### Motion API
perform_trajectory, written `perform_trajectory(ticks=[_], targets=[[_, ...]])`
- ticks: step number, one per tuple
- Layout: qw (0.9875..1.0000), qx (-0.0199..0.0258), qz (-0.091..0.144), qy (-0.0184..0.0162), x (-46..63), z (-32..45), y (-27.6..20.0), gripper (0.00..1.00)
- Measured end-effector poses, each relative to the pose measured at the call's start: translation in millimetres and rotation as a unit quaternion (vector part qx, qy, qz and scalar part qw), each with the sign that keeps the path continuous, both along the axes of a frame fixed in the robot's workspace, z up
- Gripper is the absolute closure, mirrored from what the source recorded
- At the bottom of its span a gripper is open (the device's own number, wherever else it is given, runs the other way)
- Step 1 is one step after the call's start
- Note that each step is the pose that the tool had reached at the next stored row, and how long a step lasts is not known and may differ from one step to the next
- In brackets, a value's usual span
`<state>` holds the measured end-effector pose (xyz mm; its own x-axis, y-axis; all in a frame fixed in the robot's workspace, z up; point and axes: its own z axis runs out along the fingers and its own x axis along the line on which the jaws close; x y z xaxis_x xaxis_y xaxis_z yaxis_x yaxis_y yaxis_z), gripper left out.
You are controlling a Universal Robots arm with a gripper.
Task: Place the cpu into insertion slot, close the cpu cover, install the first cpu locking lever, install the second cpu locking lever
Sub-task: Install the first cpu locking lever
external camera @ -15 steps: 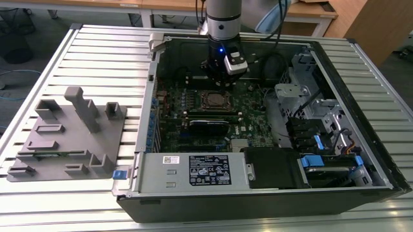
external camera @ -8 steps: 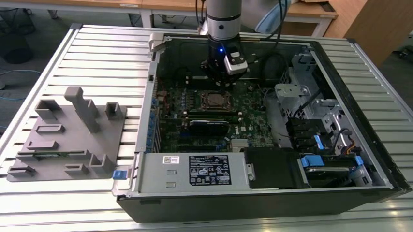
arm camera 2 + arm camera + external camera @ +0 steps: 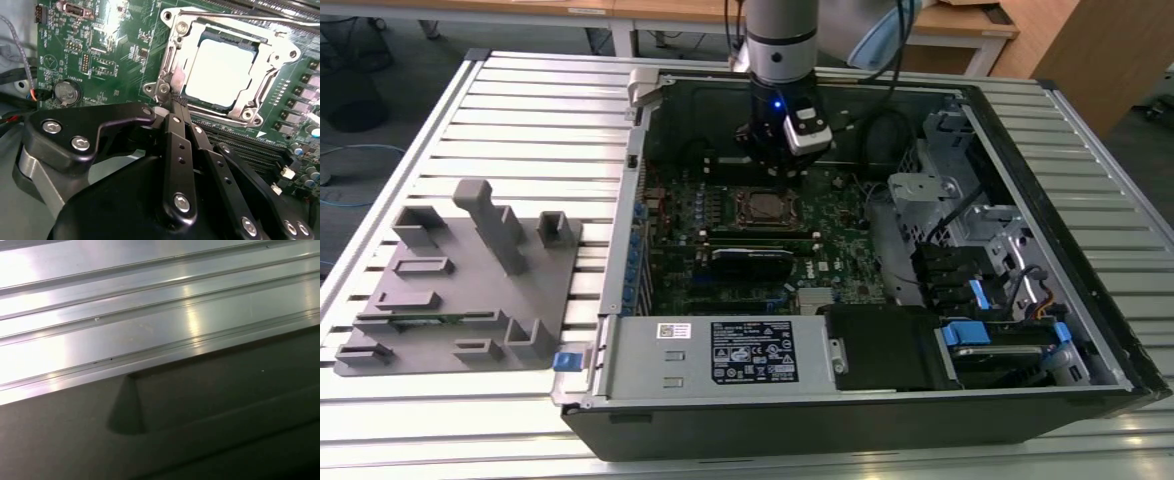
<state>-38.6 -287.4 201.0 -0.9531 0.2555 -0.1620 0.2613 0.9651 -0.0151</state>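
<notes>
Gripper [image 3: 176, 102] of mine hung low inside the open computer case [image 3: 1067, 400], its black fingers [image 3: 179, 150] drawn together to a narrow tip with nothing visible between them. In the second wrist view that tip sat at the edge of the slot [image 3: 170, 55], right by a corner of its silvery frame and a screw there; I could not tell whether it actually touched the metal.

In that view the cpu [image 3: 220, 70] lay flat in the slot, its pale metal top showing through the square opening. The cover [image 3: 272, 62] lay down around it as a thin silver frame. A thin metal lever [image 3: 250, 17] ran along the far side of the slot, just beside the frame. Green board [image 3: 110, 65] surrounded the slot, with a round coin battery [image 3: 66, 91] well off to one side.

In the exterior view my arm [image 3: 781, 40] came straight down into the case, and the gripper [image 3: 774, 165] was just behind the slot [image 3: 758, 206] near the middle of the board. The case lay on its side on a ribbed metal table [image 3: 520, 110]. A grey fixture tray [image 3: 467, 280] sat on the table at the exterior view's left, apart from the case.

In the first wrist view, ribbed metal [image 3: 150, 305] met a dark surface [image 3: 225, 410].
</notes>
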Motion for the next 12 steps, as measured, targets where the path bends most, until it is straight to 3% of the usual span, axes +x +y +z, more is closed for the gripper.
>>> perform_trajectory(ticks=[3, 6, 10, 12], targets=[[1.0, 0.0023, 0.002, -0.0055, -2.1, 0.0, -0.4, 0.89], [1.0, 0.0028, 0.002, -0.0085, -3.9, 0.0, -0.7, 0.89], [0.9997, 0.0138, 0.004, -0.0188, -4.4, 0.0, -1.1, 0.89], [0.9996, 0.0155, 0.004, -0.0228, -5.6, 0.0, -1.8, 0.89]])
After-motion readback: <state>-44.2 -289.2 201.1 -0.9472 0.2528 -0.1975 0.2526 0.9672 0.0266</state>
